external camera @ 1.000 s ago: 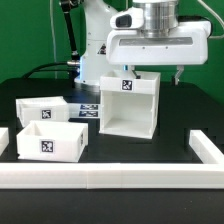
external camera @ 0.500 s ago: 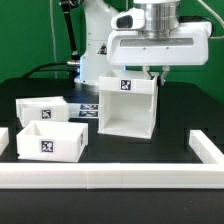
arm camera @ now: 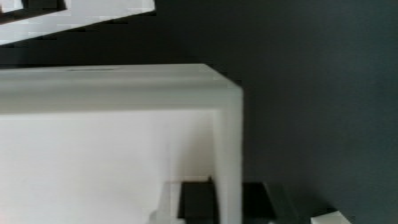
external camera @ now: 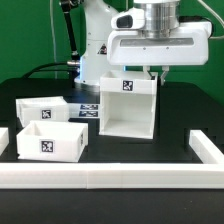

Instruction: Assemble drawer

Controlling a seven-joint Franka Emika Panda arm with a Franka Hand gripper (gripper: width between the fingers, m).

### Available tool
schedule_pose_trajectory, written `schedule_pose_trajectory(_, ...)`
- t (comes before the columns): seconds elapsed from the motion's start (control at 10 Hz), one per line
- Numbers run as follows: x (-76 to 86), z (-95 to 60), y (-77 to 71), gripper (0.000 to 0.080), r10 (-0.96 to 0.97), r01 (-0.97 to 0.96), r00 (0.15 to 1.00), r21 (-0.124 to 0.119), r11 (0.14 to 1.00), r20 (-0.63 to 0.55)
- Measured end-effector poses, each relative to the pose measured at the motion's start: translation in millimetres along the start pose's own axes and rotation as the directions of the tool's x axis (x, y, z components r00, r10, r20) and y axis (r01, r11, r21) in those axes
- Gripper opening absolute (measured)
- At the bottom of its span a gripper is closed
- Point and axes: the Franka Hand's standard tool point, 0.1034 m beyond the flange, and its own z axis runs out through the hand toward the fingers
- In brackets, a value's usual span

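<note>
- Drawer casing [external camera: 128,110]: hollow white cube, upright near the middle of the black table [external camera: 178,122], with a black-and-white tag [external camera: 126,84] high on its front face.
- Two-finger gripper [external camera: 157,73]: hangs straight down over the casing's top edge on the exterior view's right, fingers drawn close together with one on each side of the thin side wall, closed on that wall as far as visible.
- Wrist view: shows the same casing [arm camera: 107,130] from above, its white wall running between two dark fingers [arm camera: 192,203], with dark table surface beside it.
- Front tray [external camera: 50,141]: small white open box toward the exterior view's left, well apart from the casing, with a square tag on its near face.
- Rear tray [external camera: 42,107]: just behind the front tray, also open upward and free of the gripper.
- Marker board [external camera: 88,106]: flat and white, lies on the table between the rear tray and the casing, only partly visible.
- Table surface: matte black, edged by a long low white bar [external camera: 110,178] along the front and another bar [external camera: 205,148] on the exterior view's right.
- Room: plain green wall [external camera: 25,30] behind, white robot arm [external camera: 100,30] and a black cable [external camera: 72,45] before it.
</note>
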Motion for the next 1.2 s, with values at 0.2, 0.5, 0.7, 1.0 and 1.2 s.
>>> schedule_pose_trajectory(0.2,2.2,0.3,-1.1,0.0038,-0.005,0.005,1.0,0.002,1.0,-0.001)
schedule_pose_trajectory(0.5,37.6,-3.3,-16.3,0.0038,-0.02,0.021,0.999,0.025,0.999,-0.028)
schedule_pose_trajectory(0.7,63.6,-6.1,-23.8,0.0038,-0.012,0.014,0.999,0.04,0.999,-0.048)
schedule_pose_trajectory(1.0,104.0,-10.6,-31.4,0.004,-0.012,0.018,0.996,0.06,0.998,-0.085)
schedule_pose_trajectory(1.2,119.9,-12.7,-34.6,0.0042,-0.007,0.014,0.995,0.068,0.998,-0.1)
